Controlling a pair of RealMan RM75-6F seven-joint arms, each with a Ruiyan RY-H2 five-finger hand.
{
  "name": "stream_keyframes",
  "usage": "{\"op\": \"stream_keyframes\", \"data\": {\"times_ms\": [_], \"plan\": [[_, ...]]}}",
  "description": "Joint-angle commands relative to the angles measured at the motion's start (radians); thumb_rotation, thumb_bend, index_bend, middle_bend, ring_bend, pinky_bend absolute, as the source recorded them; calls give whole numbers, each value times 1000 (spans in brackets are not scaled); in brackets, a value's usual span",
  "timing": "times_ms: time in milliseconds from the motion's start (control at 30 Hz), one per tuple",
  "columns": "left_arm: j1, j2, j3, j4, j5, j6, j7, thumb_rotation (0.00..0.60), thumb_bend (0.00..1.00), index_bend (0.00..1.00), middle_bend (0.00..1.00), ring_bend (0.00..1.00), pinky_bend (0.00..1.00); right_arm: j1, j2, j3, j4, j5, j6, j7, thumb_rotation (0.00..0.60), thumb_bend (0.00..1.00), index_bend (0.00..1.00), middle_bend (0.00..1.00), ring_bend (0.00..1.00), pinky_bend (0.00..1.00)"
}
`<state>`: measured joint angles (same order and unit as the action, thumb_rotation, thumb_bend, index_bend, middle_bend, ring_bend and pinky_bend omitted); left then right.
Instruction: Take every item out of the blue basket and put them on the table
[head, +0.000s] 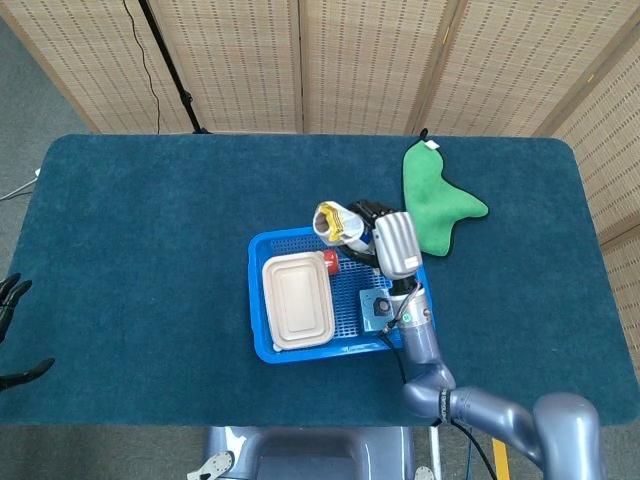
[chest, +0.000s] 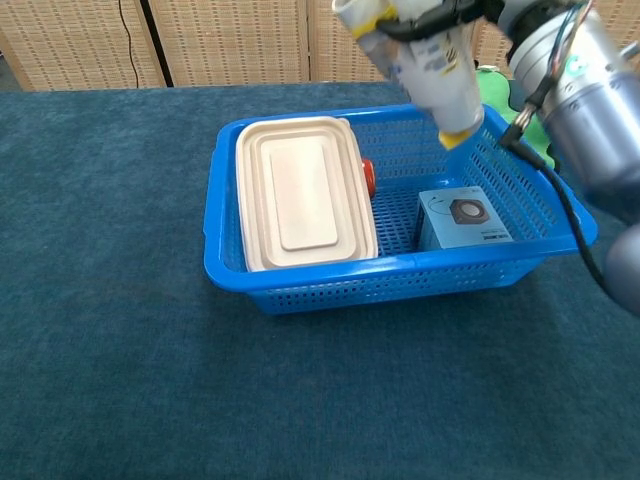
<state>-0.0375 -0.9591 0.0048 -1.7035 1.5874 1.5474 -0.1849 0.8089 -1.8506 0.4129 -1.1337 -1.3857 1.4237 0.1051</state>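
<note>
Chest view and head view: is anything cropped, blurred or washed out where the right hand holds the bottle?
Chest view: the right hand and the top of the bottle run off the upper edge; both are motion-blurred. Head view: both fully in frame, the bottle small but clear above the blue basket. Lighting is even in both views, with no glare.

Blue basket (chest: 330, 285) with perforated mesh walls. Cream lidded container (chest: 303, 190) inside; red item (chest: 368, 178) beside it; pale blue-grey box (chest: 462, 220) with dark round mark on top. White bottle (chest: 430, 60) with yellow trim, held by silver-and-black right hand (head: 390, 240). Green cloth (head: 436, 200) with dark edging. Table (head: 150, 250) covered in dark teal felt. Tan woven screens (head: 350, 60) behind. Black left hand (head: 12, 310) at edge.
</note>
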Motion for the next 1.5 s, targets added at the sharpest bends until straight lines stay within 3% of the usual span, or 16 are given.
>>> {"op": "stream_keyframes", "data": {"times_ms": [33, 167, 300, 433, 633, 700, 900, 933, 967, 1000, 1033, 1067, 1167, 1333, 1500], "plan": [[2, 0, 2, -1, 5, 5, 0, 600, 21, 0, 0, 0, 0, 17, 106, 84, -97, -11, 22, -49, 600, 687, 631, 572, 590, 792], [5, 1, 3, 2, 5, 9, -9, 600, 22, 0, 0, 0, 0, 28, 181, 138, -90, 13, 0, -91, 600, 688, 628, 573, 590, 792], [6, 4, 2, 8, 5, 12, -21, 600, 21, 0, 0, 0, 0, 17, 234, 134, 12, 22, -21, -87, 600, 688, 628, 573, 590, 792], [7, 6, 6, 8, 20, 16, -20, 600, 21, 0, 0, 0, 0, -19, 223, 44, 248, 21, -85, -44, 600, 687, 628, 573, 590, 792], [9, 2, 8, 5, 20, 16, -9, 600, 21, 0, 0, 0, 0, -35, 105, -60, 564, 12, -176, 49, 600, 688, 623, 573, 590, 791], [6, 2, 5, 3, 13, 11, -5, 600, 21, 0, 0, 0, 0, -35, 66, -79, 635, 14, -209, 87, 600, 688, 622, 573, 590, 792], [0, 2, 2, -2, 6, 0, -2, 600, 21, 0, 0, 0, 0, -25, 10, -105, 699, 20, -275, 107, 600, 662, 572, 532, 556, 773], [-1, 3, 2, -3, 5, -1, -2, 600, 22, 0, 0, 0, 0, -22, 2, -108, 697, 24, -293, 103, 600, 536, 494, 468, 496, 736], [1, 3, 2, -2, 4, -1, -4, 600, 22, 0, 0, 0, 0, -21, -3, -119, 671, 35, -368, 93, 600, 331, 356, 352, 377, 655], [2, 4, 2, -1, 4, 1, -7, 600, 22, 0, 0, 0, 0, -17, 6, -119, 640, 51, -422, 70, 600, 197, 246, 250, 271, 576], [3, 4, 2, 0, 5, 3, -11, 600, 22, 0, 0, 0, 0, -15, 19, -113, 601, 65, -457, 60, 600, 40, 104, 117, 127, 441], [3, 4, 3, 2, 5, 3, -13, 600, 22, 0, 0, 0, 0, -15, 29, -109, 577, 74, -468, 50, 600, 0, 21, 28, 30, 320], [1, 8, 3, 7, 3, -2, -26, 600, 22, 0, 0, 0, 0, -23, 91, -90, 416, 97, -461, 5, 600, 0, 0, 0, 0, 181], [-16, 20, 7, 15, 20, -25, -71, 600, 22, 0, 0, 0, 0, -64, 233, -74, 115, 101, -382, -109, 600, 0, 0, 0, 0, 82], [-69, 48, 19, 23, 110, -56, -182, 600, 20, 0, 0, 0, 0, -139, 405, -92, -185, 65, -289, -189, 600, 0, 0, 0, 0, 25]]}}
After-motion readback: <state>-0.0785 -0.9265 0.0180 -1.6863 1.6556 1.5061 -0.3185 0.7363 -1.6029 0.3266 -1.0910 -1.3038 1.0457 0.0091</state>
